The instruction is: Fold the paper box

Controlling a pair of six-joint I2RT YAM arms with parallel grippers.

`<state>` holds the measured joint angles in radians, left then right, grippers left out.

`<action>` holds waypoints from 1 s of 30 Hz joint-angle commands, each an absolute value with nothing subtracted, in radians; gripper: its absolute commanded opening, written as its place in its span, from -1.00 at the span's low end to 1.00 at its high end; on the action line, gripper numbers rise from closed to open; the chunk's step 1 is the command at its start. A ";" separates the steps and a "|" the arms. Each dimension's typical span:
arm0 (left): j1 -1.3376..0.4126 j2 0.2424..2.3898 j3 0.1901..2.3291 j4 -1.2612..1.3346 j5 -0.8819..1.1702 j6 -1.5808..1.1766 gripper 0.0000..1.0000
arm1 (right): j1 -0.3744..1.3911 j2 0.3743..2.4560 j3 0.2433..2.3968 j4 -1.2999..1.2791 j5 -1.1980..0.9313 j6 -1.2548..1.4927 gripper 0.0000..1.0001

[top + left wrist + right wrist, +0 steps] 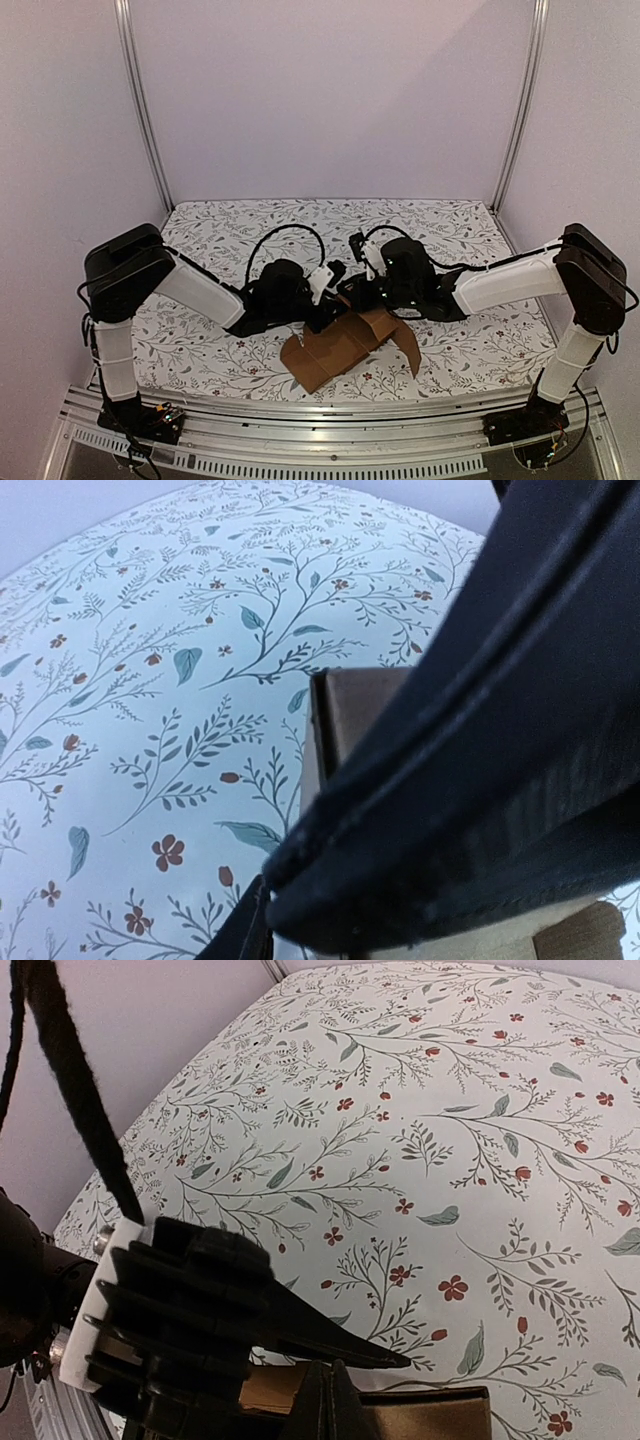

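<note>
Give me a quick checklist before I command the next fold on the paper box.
1. Grip: right gripper is shut and appears to pinch an edge of the paper box: ok.
2. Jaw state of the left gripper: partly open, though its own finger fills the left wrist view.
3. Support: the paper box rests on the table, close to the near edge: ok.
4. Shape: not ok; the flaps lie spread, only partly raised.
5. Room between the grippers: not ok; both crowd over the box's far side.
</note>
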<state>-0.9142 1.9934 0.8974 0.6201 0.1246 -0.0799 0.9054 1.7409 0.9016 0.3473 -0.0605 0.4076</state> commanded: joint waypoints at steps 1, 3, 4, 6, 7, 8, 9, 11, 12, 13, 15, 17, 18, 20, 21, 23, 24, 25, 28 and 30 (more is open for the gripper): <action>-0.922 2.028 0.927 0.676 0.135 -0.093 -0.39 | 0.917 1.776 0.875 0.295 -0.051 0.425 -1.00; -0.925 2.042 0.936 0.684 0.130 -0.095 -0.39 | 0.919 1.774 0.874 0.299 -0.051 0.431 -1.00; -0.926 2.050 0.943 0.689 0.126 -0.096 -0.39 | 0.919 1.775 0.873 0.299 -0.052 0.434 -1.00; -0.928 2.066 0.954 0.701 0.125 -0.101 -0.39 | 0.920 1.775 0.871 0.302 -0.053 0.439 -1.00; -0.929 2.074 0.960 0.704 0.129 -0.101 -0.42 | 0.920 1.774 0.869 0.303 -0.052 0.444 -1.00; -0.930 2.080 0.965 0.704 0.131 -0.102 -0.46 | 0.920 1.771 0.866 0.305 -0.049 0.447 -1.00; -0.931 2.085 0.969 0.704 0.132 -0.103 -0.54 | 0.919 1.769 0.863 0.306 -0.045 0.451 -1.00; -0.933 2.092 0.972 0.704 0.137 -0.103 -0.79 | 0.919 1.762 0.860 0.305 -0.039 0.457 -1.00; -0.934 2.092 0.973 0.704 0.138 -0.102 -0.88 | 0.920 1.758 0.858 0.305 -0.036 0.459 -1.00; -0.934 2.092 0.973 0.705 0.136 -0.102 -0.97 | 0.920 1.753 0.858 0.305 -0.035 0.461 -1.00; -0.936 2.089 0.970 0.706 0.132 -0.097 -1.00 | 0.920 1.744 0.857 0.305 -0.029 0.464 -1.00; -0.936 2.084 0.966 0.709 0.128 -0.096 -1.00 | 0.920 1.733 0.856 0.304 -0.021 0.469 -1.00; -0.936 2.078 0.962 0.713 0.126 -0.095 -1.00 | 0.920 1.724 0.857 0.304 -0.017 0.472 -1.00; -0.937 2.066 0.955 0.717 0.122 -0.095 -1.00 | 0.920 1.707 0.855 0.300 -0.007 0.475 -0.97; -0.937 2.059 0.951 0.717 0.118 -0.094 -1.00 | 0.920 1.698 0.853 0.297 -0.005 0.479 -0.92; -0.937 2.042 0.940 0.719 0.115 -0.091 -1.00 | 0.918 1.665 0.851 0.279 0.043 0.482 -0.77; -0.937 2.031 0.931 0.719 0.115 -0.085 -1.00 | 0.918 1.645 0.851 0.265 0.057 0.482 -0.70; -0.937 2.019 0.924 0.717 0.114 -0.082 -1.00 | 0.917 1.628 0.852 0.246 0.070 0.477 -0.59; -0.937 1.979 0.909 0.702 0.127 -0.069 -1.00 | 0.902 1.552 0.852 0.177 0.087 0.451 -0.40; -0.937 1.950 0.906 0.680 0.149 -0.063 -1.00 | 0.887 1.493 0.854 0.128 0.085 0.435 -0.30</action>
<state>-0.9264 2.0304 0.9203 0.6865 0.1207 -0.0853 0.9089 1.6012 0.8639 0.2462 0.0418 0.4671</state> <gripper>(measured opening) 0.026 0.319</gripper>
